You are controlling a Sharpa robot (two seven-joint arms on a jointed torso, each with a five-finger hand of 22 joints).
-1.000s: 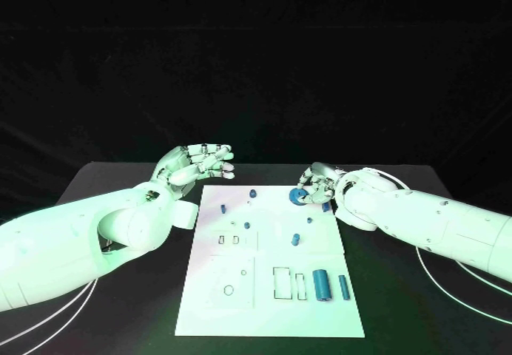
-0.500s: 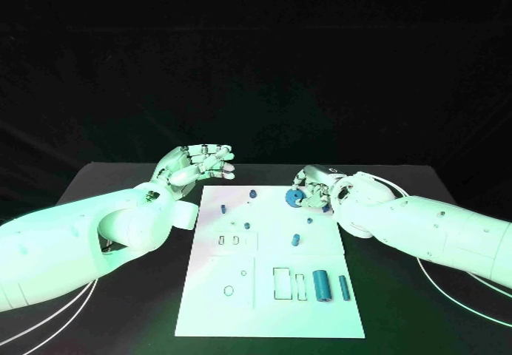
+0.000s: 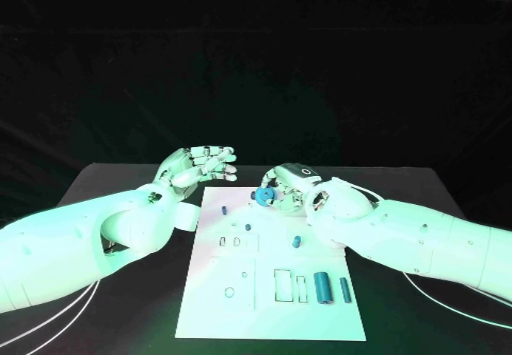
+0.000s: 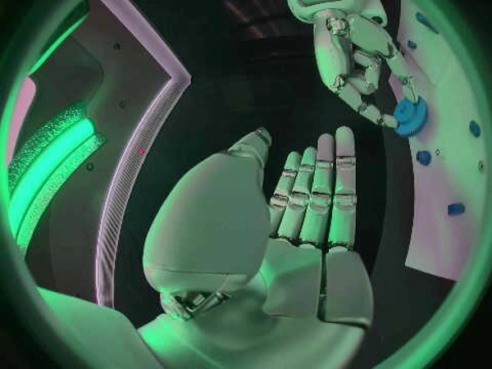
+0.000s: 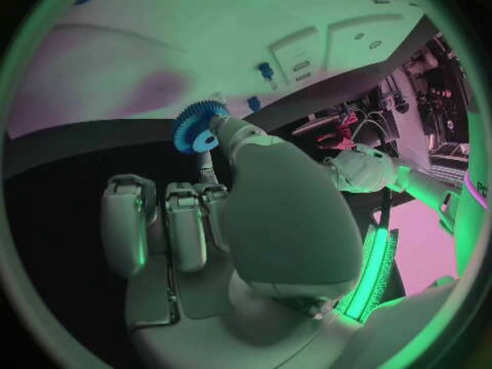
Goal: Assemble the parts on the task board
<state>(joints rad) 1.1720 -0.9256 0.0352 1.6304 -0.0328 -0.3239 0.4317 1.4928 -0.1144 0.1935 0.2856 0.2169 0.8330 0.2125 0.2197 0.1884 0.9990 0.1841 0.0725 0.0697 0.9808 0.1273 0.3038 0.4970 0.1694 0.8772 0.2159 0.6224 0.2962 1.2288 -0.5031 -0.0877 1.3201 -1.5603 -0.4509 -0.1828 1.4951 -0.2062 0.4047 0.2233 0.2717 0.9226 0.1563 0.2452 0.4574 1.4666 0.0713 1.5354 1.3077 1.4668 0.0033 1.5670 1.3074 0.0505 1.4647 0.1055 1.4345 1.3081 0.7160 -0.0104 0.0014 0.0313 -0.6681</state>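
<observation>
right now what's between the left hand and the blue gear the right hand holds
A small blue part: in the head view only that and bare far board edge separate the left hand from the gear pinched by the right hand.

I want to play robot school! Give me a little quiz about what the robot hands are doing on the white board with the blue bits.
1. True or false: the left hand is holding a blue part.
2. What does the right hand hold: A) a blue gear, B) a grey screw, C) nothing?
3. Fill in the missing word: the two long blue cylinders lie on the task board at the end nearest the ______.

Key
1. False. The left hand is held up with nothing in it, beside the far left corner of the board.
2. A. The blue gear is pinched in its fingers over the board's far end.
3. Robot.
</observation>
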